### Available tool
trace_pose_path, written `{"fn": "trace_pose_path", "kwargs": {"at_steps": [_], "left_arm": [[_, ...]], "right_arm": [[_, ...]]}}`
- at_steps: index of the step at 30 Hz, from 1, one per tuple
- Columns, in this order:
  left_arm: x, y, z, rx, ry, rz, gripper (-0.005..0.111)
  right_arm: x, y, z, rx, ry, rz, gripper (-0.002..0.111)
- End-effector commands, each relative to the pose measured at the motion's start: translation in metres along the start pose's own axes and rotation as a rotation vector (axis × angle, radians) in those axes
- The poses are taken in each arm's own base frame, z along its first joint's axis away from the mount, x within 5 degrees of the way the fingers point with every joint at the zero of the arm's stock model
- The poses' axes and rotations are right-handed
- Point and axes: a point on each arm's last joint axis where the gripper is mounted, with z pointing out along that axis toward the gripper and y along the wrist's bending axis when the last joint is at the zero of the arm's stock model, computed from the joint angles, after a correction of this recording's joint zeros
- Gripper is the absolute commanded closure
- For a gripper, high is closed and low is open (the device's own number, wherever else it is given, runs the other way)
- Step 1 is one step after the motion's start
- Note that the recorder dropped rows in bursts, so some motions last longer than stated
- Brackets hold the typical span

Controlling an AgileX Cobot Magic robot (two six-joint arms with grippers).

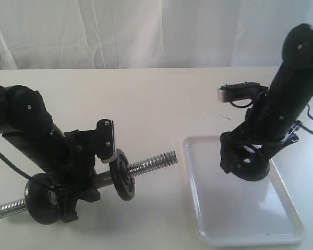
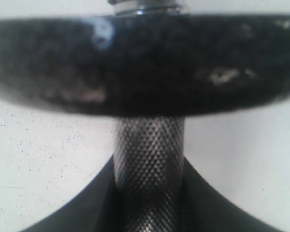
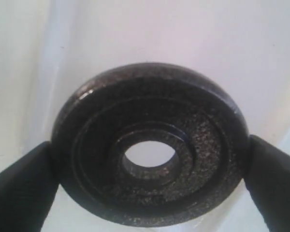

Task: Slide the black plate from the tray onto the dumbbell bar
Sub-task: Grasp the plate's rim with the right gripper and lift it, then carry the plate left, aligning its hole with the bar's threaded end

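My right gripper (image 1: pixel 248 165) hangs over the white tray (image 1: pixel 240 229), shut on the rim of the black plate (image 3: pixel 193 140). The plate sits between the two black fingers (image 3: pixel 19 188), and the tray (image 3: pixel 193 38) shows white through its central hole. The plate hangs clear of the tray floor. My left gripper (image 1: pixel 82 188) is shut on the knurled middle of the dumbbell bar (image 2: pixel 149 159). Two more black plates are on that bar, one (image 1: pixel 121 179) toward the tray and one (image 1: pixel 41 200) toward the left. The bar's threaded end (image 1: pixel 155 161) points at the tray.
The bar's other threaded end (image 1: pixel 8 209) sticks out near the table's left front. White cloth hangs behind the table. The plate on the bar (image 2: pixel 145 63) fills the width of the left wrist view.
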Motion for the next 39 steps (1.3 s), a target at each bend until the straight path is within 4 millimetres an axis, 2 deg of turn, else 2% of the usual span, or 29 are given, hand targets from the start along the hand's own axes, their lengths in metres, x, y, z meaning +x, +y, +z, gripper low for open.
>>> {"fn": "trace_pose_path", "kwargs": {"at_steps": [1,4,8,28,33,39], "left_arm": [[-0.011,0.002,-0.019,-0.048,-0.083,-0.040,0.107],[-0.011,0.002,-0.019,-0.048,-0.083,-0.040,0.107],[-0.011,0.002,-0.019,-0.048,-0.083,-0.040,0.107],[-0.011,0.003,-0.019,-0.055,-0.086,-0.040,0.107],[-0.011,0.003,-0.019,-0.055,-0.086,-0.040,0.107],[-0.011,0.003,-0.019,-0.055,-0.086,-0.040,0.107]], "right_arm": [[0.003,-0.003,-0.025,-0.210,-0.127,-0.023,0.108],[0.008,-0.003,-0.031,-0.351,-0.156,-0.055,0.108],[0.007,-0.005,-0.033,-0.449,-0.275,-0.089,0.108],[0.008,0.000,-0.027,-0.555,-0.342,-0.044,0.108],[0.004,0.011,-0.027,-0.588,-0.352,-0.053,0.108],[0.000,0.035,-0.021,-0.613,-0.317,-0.120,0.108]]}}
